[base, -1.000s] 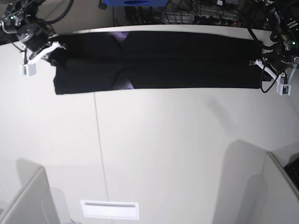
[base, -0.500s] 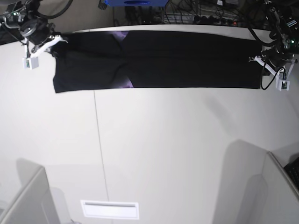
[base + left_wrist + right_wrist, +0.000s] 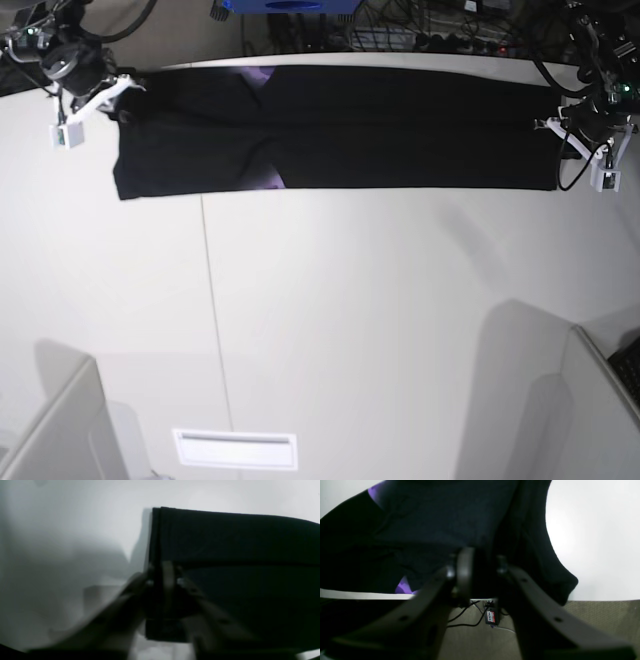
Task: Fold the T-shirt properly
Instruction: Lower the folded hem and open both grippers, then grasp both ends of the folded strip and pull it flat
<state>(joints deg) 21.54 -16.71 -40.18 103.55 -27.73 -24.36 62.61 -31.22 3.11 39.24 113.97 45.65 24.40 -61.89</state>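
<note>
The black T-shirt (image 3: 400, 130) lies as a long folded strip across the far part of the white table (image 3: 350, 320), with small purple patches (image 3: 268, 180) showing near its left third. My left gripper (image 3: 556, 128) is just opening at the strip's right end; in the left wrist view its fingertips (image 3: 163, 581) are slightly apart over the cloth's edge (image 3: 237, 555). My right gripper (image 3: 122, 95) is partly open and opening at the strip's left end. In the right wrist view its parted fingers are over bunched black cloth (image 3: 432, 517), with purple print (image 3: 403, 587) peeking out.
The shirt's far edge lies close to the table's far edge, with cables (image 3: 420, 35) and a blue object (image 3: 285, 6) beyond it. A white slot plate (image 3: 235, 449) sits at the table's front. Grey panels stand at the front left (image 3: 60, 430) and front right (image 3: 600, 400) corners.
Both grippers have moved a little toward the table's far edge, while the shirt's ends have stayed about where they were. The strip stays stretched between them.
</note>
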